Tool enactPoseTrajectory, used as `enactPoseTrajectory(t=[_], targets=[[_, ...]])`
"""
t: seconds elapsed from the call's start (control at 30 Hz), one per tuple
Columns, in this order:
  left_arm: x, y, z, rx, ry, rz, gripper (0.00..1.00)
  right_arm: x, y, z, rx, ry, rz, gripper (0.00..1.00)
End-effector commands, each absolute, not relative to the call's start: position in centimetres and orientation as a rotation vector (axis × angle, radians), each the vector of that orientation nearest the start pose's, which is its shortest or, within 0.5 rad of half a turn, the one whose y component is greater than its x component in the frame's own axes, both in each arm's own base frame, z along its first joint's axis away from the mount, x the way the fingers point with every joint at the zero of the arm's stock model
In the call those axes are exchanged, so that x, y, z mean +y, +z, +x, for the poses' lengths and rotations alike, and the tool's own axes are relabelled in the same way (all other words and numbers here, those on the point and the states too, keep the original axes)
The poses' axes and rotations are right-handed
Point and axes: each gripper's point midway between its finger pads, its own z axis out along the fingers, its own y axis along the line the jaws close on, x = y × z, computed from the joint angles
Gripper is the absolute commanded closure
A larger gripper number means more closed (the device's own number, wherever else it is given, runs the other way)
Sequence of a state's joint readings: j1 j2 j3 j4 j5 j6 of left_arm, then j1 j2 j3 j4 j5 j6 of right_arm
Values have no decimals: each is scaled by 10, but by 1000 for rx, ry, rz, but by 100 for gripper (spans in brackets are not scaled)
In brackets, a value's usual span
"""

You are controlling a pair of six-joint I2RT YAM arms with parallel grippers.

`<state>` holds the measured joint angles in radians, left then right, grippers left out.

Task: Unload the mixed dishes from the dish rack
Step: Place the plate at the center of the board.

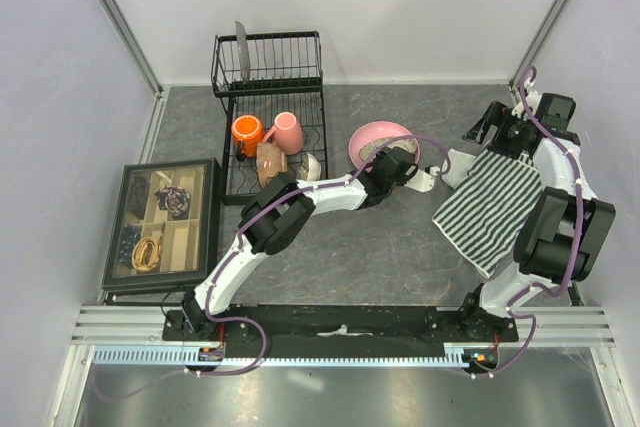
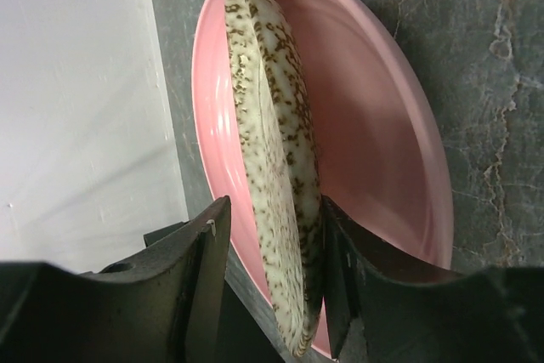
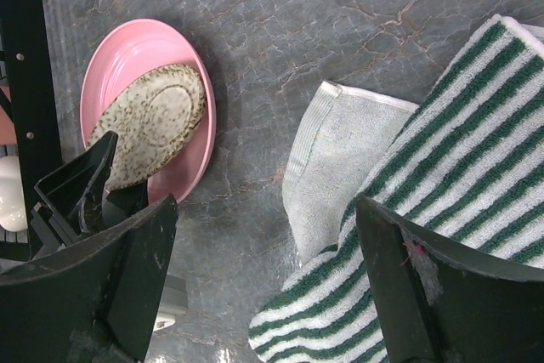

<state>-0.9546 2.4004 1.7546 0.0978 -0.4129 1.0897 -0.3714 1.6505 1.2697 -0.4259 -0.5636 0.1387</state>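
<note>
The pink dish (image 1: 372,134) lies on the table to the right of the dish rack (image 1: 270,77), with a cream speckled plate (image 2: 268,150) leaning inside it. My left gripper (image 2: 276,235) is open astride that plate's near rim: the right finger (image 2: 340,269) touches it and the left finger (image 2: 204,278) stands apart. In the rack sit an orange mug (image 1: 246,133), a pink mug (image 1: 288,132), a tan-brown bowl (image 1: 271,162) and a small white bowl (image 1: 312,166). My right gripper (image 3: 263,295) is wide open and empty over the striped cloth (image 3: 459,150).
A black-framed box of trinkets (image 1: 160,225) stands left of the rack. A grey plate (image 1: 241,49) stands upright in the rack's wire back. The striped cloth (image 1: 490,212) covers the table's right side under the right arm. Walls close the left, back and right.
</note>
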Motion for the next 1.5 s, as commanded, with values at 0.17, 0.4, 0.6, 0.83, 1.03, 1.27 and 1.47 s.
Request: enactPoseTrajectory(t=[0.17, 0.4, 0.6, 0.83, 1.03, 1.27, 1.47], targets=[[-443, 118, 444, 1325, 493, 1562, 43, -59, 159, 422, 2233, 561, 305, 7], [-438, 128, 434, 1378, 448, 1577, 33, -61, 158, 422, 2234, 560, 314, 7], [-434, 131, 428, 1426, 414, 1586, 31, -62, 156, 422, 2235, 561, 319, 7], [-433, 128, 425, 1437, 408, 1597, 31, -65, 156, 421, 2234, 563, 326, 7], [-435, 125, 427, 1436, 398, 1611, 31, -65, 155, 420, 2234, 571, 331, 7], [-445, 121, 434, 1437, 395, 1610, 31, -67, 152, 419, 2236, 577, 340, 7], [-447, 118, 437, 1435, 405, 1618, 31, -67, 153, 418, 2232, 583, 342, 7]])
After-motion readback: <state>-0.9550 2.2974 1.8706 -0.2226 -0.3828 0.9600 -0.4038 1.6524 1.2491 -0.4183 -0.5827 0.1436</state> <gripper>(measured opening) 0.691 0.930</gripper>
